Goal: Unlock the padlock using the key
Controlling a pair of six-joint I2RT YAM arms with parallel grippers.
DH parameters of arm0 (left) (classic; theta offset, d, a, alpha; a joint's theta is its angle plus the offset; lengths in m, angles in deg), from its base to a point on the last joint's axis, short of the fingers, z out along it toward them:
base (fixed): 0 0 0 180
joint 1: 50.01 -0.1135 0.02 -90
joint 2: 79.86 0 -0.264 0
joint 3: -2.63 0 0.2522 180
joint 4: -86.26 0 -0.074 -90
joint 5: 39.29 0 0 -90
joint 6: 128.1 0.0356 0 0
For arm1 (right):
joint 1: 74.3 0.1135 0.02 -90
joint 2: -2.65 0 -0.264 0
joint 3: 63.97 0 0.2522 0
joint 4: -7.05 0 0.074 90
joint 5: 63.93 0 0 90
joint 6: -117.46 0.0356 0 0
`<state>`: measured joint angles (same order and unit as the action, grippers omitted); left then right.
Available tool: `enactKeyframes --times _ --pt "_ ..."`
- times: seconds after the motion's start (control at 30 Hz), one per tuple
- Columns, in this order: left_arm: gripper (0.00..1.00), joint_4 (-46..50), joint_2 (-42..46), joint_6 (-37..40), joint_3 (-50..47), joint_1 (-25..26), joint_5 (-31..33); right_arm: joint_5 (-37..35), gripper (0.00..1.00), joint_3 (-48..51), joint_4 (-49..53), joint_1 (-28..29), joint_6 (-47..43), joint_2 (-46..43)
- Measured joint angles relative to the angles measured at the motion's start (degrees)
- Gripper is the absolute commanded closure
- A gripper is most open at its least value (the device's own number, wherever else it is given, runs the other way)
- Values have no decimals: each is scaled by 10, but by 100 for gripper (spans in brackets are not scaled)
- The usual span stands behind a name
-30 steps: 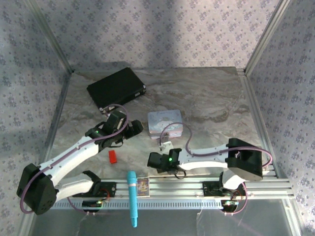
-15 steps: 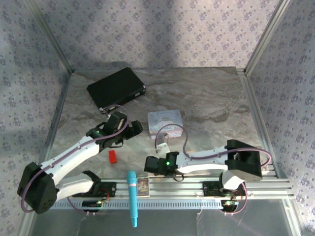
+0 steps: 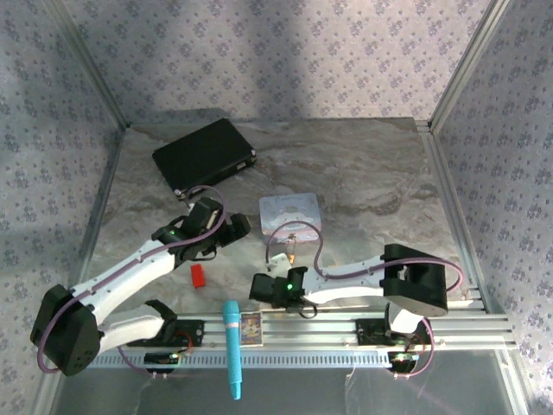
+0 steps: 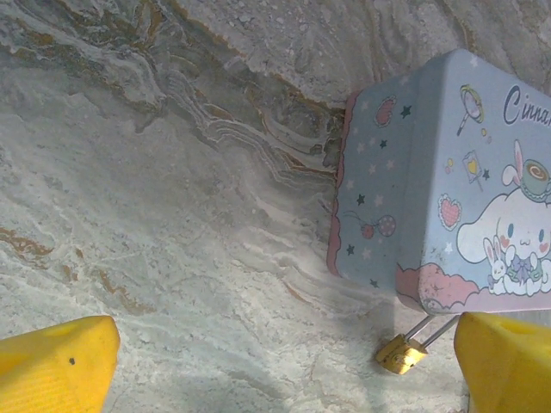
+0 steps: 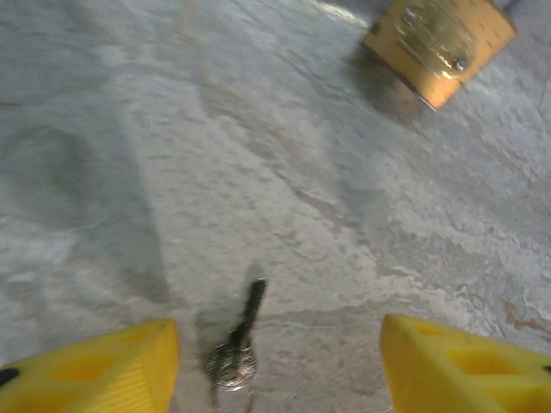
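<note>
Padlock (image 4: pixel 400 351) on the marble table (image 3: pixel 371 173), just beside the near corner of the tin (image 4: pixel 448 189). Rests with the brass body low and the thin shackle pointing up at the tin's base, seemingly touching it. Sits close to the yellow finger (image 4: pixel 508 361) at the right of the left wrist view, apart from it. Left gripper (image 4: pixel 284 370) released, fingers spread wide, nothing between them. Hovers over bare marble left of the tin in the top view.

Key (image 5: pixel 237 344) flat on the table, round head toward the camera, blade pointing away. Lies between the spread fingers of the right gripper (image 5: pixel 275 370), nearer the finger (image 5: pixel 86 370) at the left of that view, touching neither. Right gripper closing, grasping nothing yet. Padlock's brass body (image 5: pixel 439 39) well beyond the key, at the upper right of the right wrist view.

From above: right arm stretched leftward along the near edge, just beyond the rail (image 3: pixel 311 337). Red block (image 3: pixel 198 275) on the marble between the two arms. Black case (image 3: pixel 204 156) at the far left. Blue stick (image 3: pixel 232 347) across the rail.
</note>
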<state>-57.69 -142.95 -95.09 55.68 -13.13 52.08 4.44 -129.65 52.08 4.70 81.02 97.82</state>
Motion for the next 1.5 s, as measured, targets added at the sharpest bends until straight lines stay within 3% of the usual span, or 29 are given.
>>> enactKeyframes --times 0.63,1.07,1.27,1.5 --pt "0 0 0 -1 -1 0 5 41 66 19 -24 -10 10 -12" --pt "1 0 0 -12 -2 0 9 36 72 31 -31 -7 31 -19" --pt "1 -10 0 -21 -13 0 9 30 87 33 -31 -3 38 -21" --pt "5 -29 -1 -40 -27 0 5 44 97 67 -68 -11 41 -56"
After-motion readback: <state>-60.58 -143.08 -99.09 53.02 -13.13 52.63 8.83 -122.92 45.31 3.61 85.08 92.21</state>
